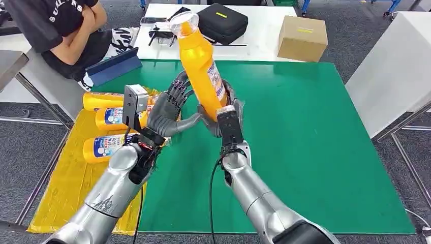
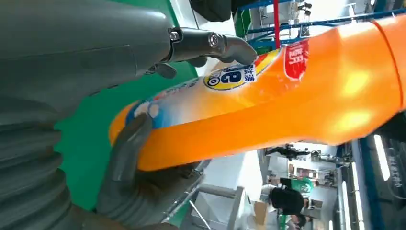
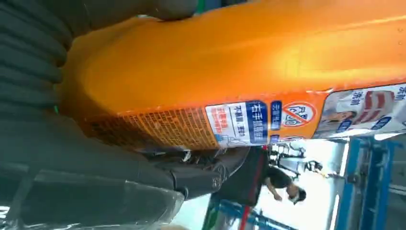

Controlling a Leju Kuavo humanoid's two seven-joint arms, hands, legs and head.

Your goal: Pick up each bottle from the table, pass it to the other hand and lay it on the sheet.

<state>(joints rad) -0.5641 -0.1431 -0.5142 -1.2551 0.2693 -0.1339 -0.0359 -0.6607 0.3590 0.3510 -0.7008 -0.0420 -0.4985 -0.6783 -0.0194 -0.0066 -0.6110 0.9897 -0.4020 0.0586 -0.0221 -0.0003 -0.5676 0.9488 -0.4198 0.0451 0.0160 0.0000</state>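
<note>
My right hand (image 1: 223, 118) grips the base of an orange bottle (image 1: 201, 63) with a clear cap, held upright and leaning left above the green mat (image 1: 315, 152). Its label and orange body show in the right wrist view (image 3: 249, 62). My left hand (image 1: 170, 109) is beside the bottle with its fingers spread. In the left wrist view its thumb (image 2: 127, 148) lies against the bottle (image 2: 287, 100) and a fingertip (image 2: 237, 48) reaches the label. Three more orange bottles (image 1: 114, 118) lie on the yellow sheet (image 1: 66, 188) at the left.
A person (image 1: 66, 30) sits at the far left behind a blue tablet (image 1: 114, 66). Beyond the mat, a white table carries a black case (image 1: 221, 23) and a cardboard box (image 1: 302, 36). Another white table (image 1: 396, 66) stands at the right.
</note>
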